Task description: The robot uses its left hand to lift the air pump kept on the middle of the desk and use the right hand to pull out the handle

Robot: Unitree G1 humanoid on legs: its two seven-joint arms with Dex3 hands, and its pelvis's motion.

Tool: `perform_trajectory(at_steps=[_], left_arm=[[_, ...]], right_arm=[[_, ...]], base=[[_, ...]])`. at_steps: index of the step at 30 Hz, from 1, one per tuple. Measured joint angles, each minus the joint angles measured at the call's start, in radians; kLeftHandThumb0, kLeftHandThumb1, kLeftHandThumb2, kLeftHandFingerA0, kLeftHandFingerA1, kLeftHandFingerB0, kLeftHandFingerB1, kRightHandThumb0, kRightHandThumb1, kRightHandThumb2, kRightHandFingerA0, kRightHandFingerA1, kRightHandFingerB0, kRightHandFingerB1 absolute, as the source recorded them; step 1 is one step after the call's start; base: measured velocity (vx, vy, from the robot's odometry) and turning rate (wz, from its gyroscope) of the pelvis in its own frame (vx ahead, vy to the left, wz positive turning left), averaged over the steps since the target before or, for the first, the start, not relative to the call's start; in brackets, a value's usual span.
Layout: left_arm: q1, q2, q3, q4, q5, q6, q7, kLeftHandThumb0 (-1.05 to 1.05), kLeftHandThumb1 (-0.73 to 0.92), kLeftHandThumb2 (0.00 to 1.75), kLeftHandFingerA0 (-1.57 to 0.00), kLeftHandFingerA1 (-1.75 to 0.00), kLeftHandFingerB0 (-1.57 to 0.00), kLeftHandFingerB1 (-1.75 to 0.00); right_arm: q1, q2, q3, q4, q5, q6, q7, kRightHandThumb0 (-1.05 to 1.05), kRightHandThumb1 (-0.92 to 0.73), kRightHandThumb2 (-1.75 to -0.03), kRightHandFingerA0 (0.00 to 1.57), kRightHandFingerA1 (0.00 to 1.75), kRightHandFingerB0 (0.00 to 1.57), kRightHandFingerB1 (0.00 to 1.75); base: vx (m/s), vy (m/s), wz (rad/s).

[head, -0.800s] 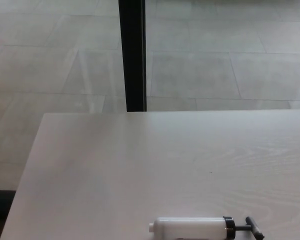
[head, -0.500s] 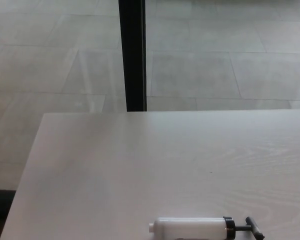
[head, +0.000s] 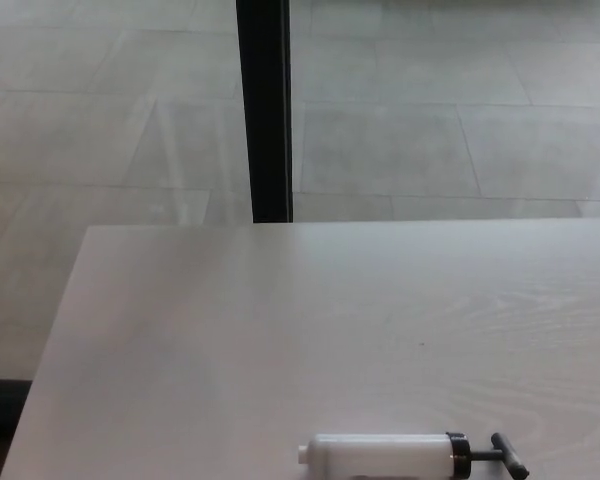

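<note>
Neither of your hands shows, so you cannot tell their state. The air pump point(head: 380, 457) lies on its side at the desk's point(head: 230, 330) near edge, its T-handle point(head: 507, 455) pointing right. A careless left-hand grab could roll that round white barrel off the edge, and the handle is barely pulled out, leaving your right hand little to hook.

Soft, even daylight fills the room, pale and a little washed out. The desk point(head: 280, 330) top reads as a flat, bright off-white with faint wood grain showing toward three o'clock. A dim haze of glare lies across the floor point(head: 460, 140) tiles at twelve o'clock, with faint slanted reflections near the dark post point(head: 264, 110). Shadows are weak; only a thin one sits under the pump point(head: 380, 457) at six o'clock. The whole picture is slightly soft and low in contrast.
</note>
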Motion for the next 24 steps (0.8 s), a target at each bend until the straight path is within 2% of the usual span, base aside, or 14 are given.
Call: perform_trajectory(at_steps=[3, 4, 5, 6, 7, 8, 9, 10, 13, 14, 15, 16, 17, 24], left_arm=[[-0.11, -0.018, -0.036, -0.104, -0.017, 0.0, -0.008, -0.6, 0.69, 0.61, -0.66, -0.53, -0.58, -0.47], [-0.134, -0.028, -0.051, -0.142, -0.019, 0.0, -0.014, -0.59, 0.71, 0.62, -0.62, -0.53, -0.57, -0.48], [-0.151, -0.04, -0.068, -0.183, -0.021, 0.0, -0.018, -0.56, 0.72, 0.61, -0.61, -0.53, -0.56, -0.47], [-0.162, -0.055, -0.083, -0.221, -0.023, 0.001, -0.02, -0.55, 0.73, 0.62, -0.58, -0.52, -0.52, -0.46], [-0.169, -0.069, -0.097, -0.252, -0.024, 0.001, -0.021, -0.57, 0.73, 0.61, -0.6, -0.56, -0.55, -0.49], [-0.176, -0.084, -0.114, -0.287, -0.025, 0.002, -0.022, -0.56, 0.74, 0.62, -0.6, -0.56, -0.53, -0.49], [-0.183, -0.1, -0.129, -0.317, -0.025, 0.004, -0.023, -0.56, 0.76, 0.62, -0.57, -0.56, -0.52, -0.49], [-0.19, -0.118, -0.148, -0.354, -0.025, 0.007, -0.022, -0.54, 0.77, 0.63, -0.57, -0.58, -0.5, -0.49], [-0.207, -0.169, -0.206, -0.455, -0.025, 0.018, -0.021, -0.52, 0.79, 0.63, -0.55, -0.56, -0.48, -0.48], [-0.211, -0.188, -0.23, -0.494, -0.025, 0.024, -0.021, -0.52, 0.76, 0.62, -0.55, -0.57, -0.49, -0.48], [-0.214, -0.196, -0.24, -0.511, -0.024, 0.026, -0.021, -0.5, 0.61, 1.02, -0.54, -0.7, -0.37, -0.58], [-0.221, -0.218, -0.268, -0.55, -0.024, 0.033, -0.019, -0.5, 0.61, 1.02, -0.54, -0.7, -0.37, -0.58], [-0.226, -0.236, -0.292, -0.583, -0.023, 0.037, -0.018, -0.49, 0.76, 0.62, -0.56, -0.57, -0.5, -0.48], [-0.239, -0.346, -0.51, -0.761, 0.002, 0.073, -0.02, -0.49, 0.75, 0.63, -0.61, -0.65, -0.52, -0.51]], right_arm=[[-0.069, 0.022, 0.061, -0.08, 0.003, -0.021, 0.001, -0.54, -0.71, -0.61, 0.47, 0.42, 0.3, 0.32], [-0.079, 0.033, 0.085, -0.107, 0.002, -0.027, 0.001, -0.55, -0.71, -0.62, 0.49, 0.42, 0.34, 0.33], [-0.083, 0.043, 0.11, -0.133, 0.0, -0.03, 0.002, -0.48, -0.53, -0.96, 0.53, 0.62, 0.27, 0.49], [-0.084, 0.053, 0.132, -0.155, -0.002, -0.031, 0.003, -0.52, -0.56, -0.97, 0.54, 0.61, 0.28, 0.48], [-0.086, 0.06, 0.149, -0.17, -0.004, -0.031, 0.003, -0.55, -0.57, -0.97, 0.53, 0.61, 0.3, 0.48], [-0.087, 0.069, 0.169, -0.187, -0.007, -0.031, 0.003, -0.59, -0.71, -0.61, 0.58, 0.43, 0.49, 0.37], [-0.087, 0.077, 0.188, -0.202, -0.009, -0.03, 0.004, -0.55, -0.56, -0.96, 0.58, 0.62, 0.38, 0.51], [-0.087, 0.085, 0.208, -0.221, -0.011, -0.029, 0.005, -0.6, -0.68, -0.62, 0.68, 0.45, 0.55, 0.39], [-0.087, 0.113, 0.268, -0.287, -0.015, -0.024, 0.01, -0.57, -0.71, -0.62, 0.62, 0.46, 0.5, 0.39], [-0.085, 0.124, 0.292, -0.319, -0.017, -0.02, 0.013, -0.53, -0.6, -0.88, 0.53, 0.59, 0.42, 0.52], [-0.084, 0.129, 0.303, -0.334, -0.017, -0.018, 0.013, -0.51, -0.73, -0.62, 0.63, 0.52, 0.5, 0.42], [-0.08, 0.141, 0.329, -0.373, -0.019, -0.011, 0.015, -0.51, -0.73, -0.62, 0.63, 0.52, 0.5, 0.42], [-0.076, 0.151, 0.352, -0.41, -0.019, -0.005, 0.016, -0.53, -0.71, -0.61, 0.67, 0.55, 0.54, 0.45], [-0.03, 0.205, 0.523, -0.641, -0.036, 0.058, 0.022, -0.54, -0.72, -0.61, 0.63, 0.54, 0.48, 0.44]], base=[[0.0, 0.0, 0.0], [0.0, 0.0, 0.0], [0.0, 0.0, 0.0], [0.0, 0.0, 0.0], [0.0, 0.0, 0.0], [0.0, 0.0, 0.0], [0.0, 0.0, 0.0], [0.0, 0.0, 0.0], [0.0, 0.0, 0.0], [0.0, 0.0, 0.0], [0.0, 0.0, 0.0], [0.0, 0.0, 0.0], [0.0, 0.0, 0.0], [0.0, 0.0, 0.0]])
